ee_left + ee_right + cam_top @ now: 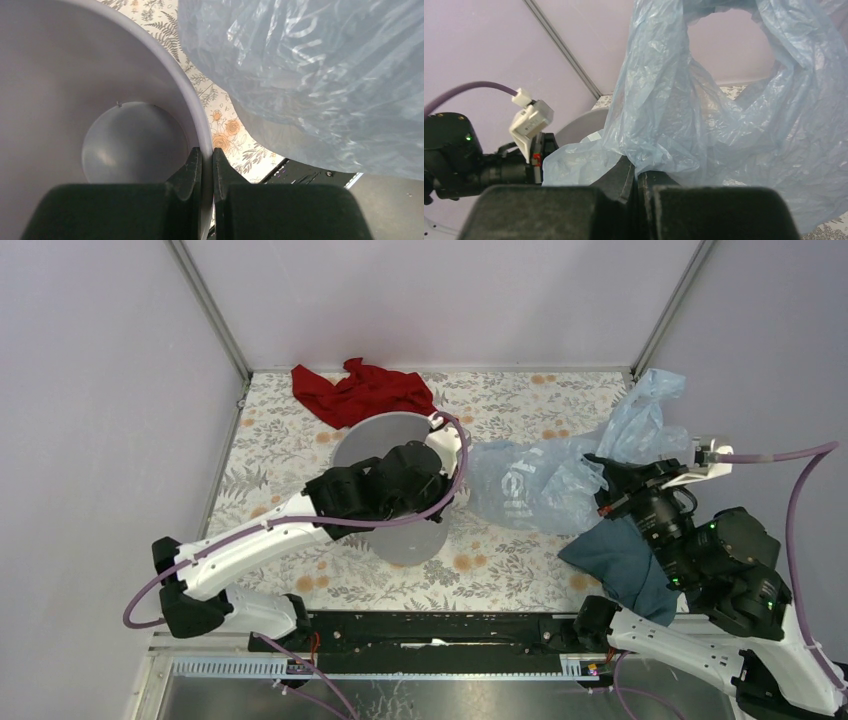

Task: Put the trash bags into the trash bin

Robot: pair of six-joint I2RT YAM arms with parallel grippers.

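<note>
The light grey trash bin (385, 430) stands tilted at mid-table, partly hidden under my left arm. My left gripper (447, 495) is shut on the bin's right rim; in the left wrist view the fingers (192, 167) pinch the rim of the bin (60, 75), whose inside is empty. The pale blue translucent trash bag (530, 480) hangs bunched just right of the bin, one end raised toward the back right corner. My right gripper (603, 480) is shut on it. In the right wrist view my right gripper (635, 167) clamps a fold of the bag (724, 115), and the film fills the left wrist view's right side (310, 75).
A red cloth (360, 390) lies behind the bin by the back wall. A dark teal cloth (625, 565) lies under my right arm at the front right. Walls enclose the floral table (290, 440) on three sides.
</note>
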